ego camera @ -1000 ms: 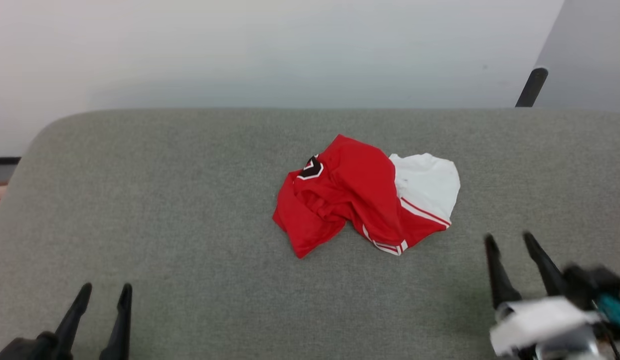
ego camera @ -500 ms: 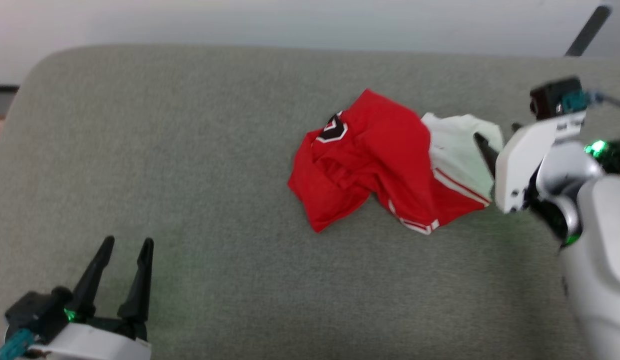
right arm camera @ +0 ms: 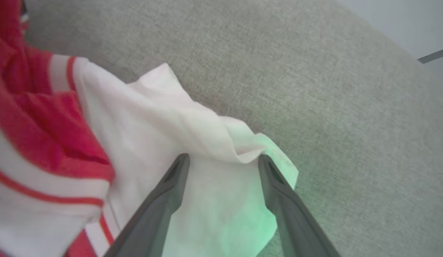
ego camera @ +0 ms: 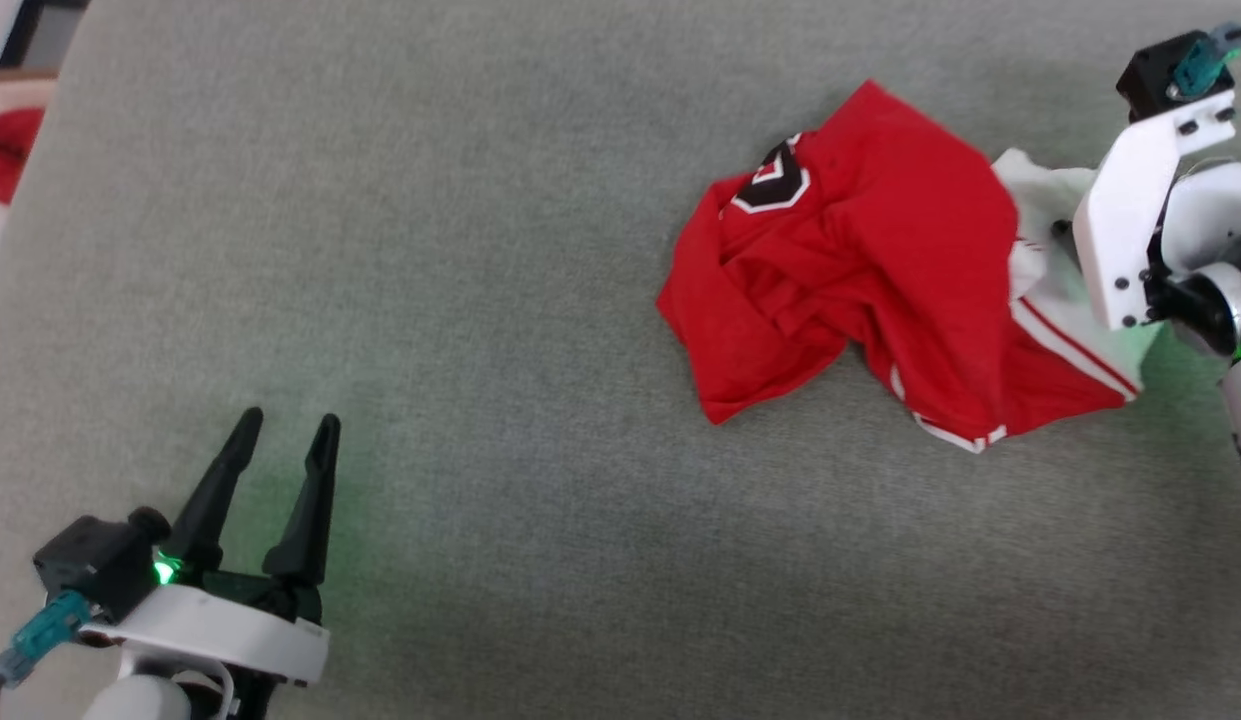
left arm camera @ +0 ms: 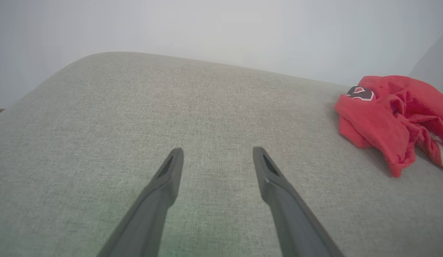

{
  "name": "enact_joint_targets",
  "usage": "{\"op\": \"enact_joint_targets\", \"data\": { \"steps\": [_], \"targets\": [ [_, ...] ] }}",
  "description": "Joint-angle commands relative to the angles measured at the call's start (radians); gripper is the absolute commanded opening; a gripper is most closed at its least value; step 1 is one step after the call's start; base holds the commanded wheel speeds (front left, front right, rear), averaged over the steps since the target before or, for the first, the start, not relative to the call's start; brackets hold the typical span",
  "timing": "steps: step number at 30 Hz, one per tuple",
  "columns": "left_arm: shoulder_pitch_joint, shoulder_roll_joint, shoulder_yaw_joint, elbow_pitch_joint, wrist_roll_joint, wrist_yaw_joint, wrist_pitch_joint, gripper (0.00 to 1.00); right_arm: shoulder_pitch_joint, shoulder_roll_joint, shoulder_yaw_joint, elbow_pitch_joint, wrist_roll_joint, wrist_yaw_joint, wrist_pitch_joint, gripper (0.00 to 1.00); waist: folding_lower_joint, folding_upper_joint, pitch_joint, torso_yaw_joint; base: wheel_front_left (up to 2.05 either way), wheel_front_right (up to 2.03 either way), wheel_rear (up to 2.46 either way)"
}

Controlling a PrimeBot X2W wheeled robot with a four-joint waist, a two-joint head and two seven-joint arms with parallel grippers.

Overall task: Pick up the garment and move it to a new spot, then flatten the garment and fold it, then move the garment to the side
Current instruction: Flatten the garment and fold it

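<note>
The garment [ego camera: 870, 270] lies crumpled on the grey cushion at the upper right of the head view, red with a white sleeve and striped trim. The left wrist view has the garment [left arm camera: 389, 114] far to the right. My right gripper [right arm camera: 223, 159] is open, its fingers straddling a fold of the white sleeve [right arm camera: 153, 117] without pinching it; in the head view its white wrist [ego camera: 1140, 220] hangs over the sleeve and hides the fingers. Open and empty, my left gripper [ego camera: 285, 425] rests low at the left, far from the garment.
The grey cushion [ego camera: 460, 250] stretches wide around the garment, with bare room to the left and front. A red item [ego camera: 10, 150] lies beyond the cushion's left edge. A pale wall [left arm camera: 221, 28] stands behind the cushion.
The camera has tilted down and shifted, so the whole scene slid. My right arm swung up from the lower right to the white sleeve. The garment itself has not moved.
</note>
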Motion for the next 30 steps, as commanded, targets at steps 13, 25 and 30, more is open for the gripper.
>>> {"op": "enact_joint_targets", "data": {
  "steps": [13,25,30],
  "targets": [
    [-0.026,0.01,0.0,-0.005,-0.008,0.002,0.0,1.0,-0.006,-0.02,0.092,0.059,0.045,-0.001,-0.058,0.0,0.0,-0.0001,0.05,0.0,0.0,0.0,0.0],
    [0.006,0.018,0.03,-0.031,0.009,0.002,0.0,1.0,0.11,-0.008,-0.265,-0.095,-0.078,-0.001,-0.171,0.0,0.0,-0.0001,0.027,-0.079,0.0,0.0,0.0],
    [0.007,0.023,0.035,-0.037,0.006,0.002,0.001,1.0,0.231,0.061,-0.449,-0.212,-0.194,-0.001,-0.119,0.0,0.0,-0.0001,0.034,-0.092,0.0,0.0,0.0]
  ]
}}
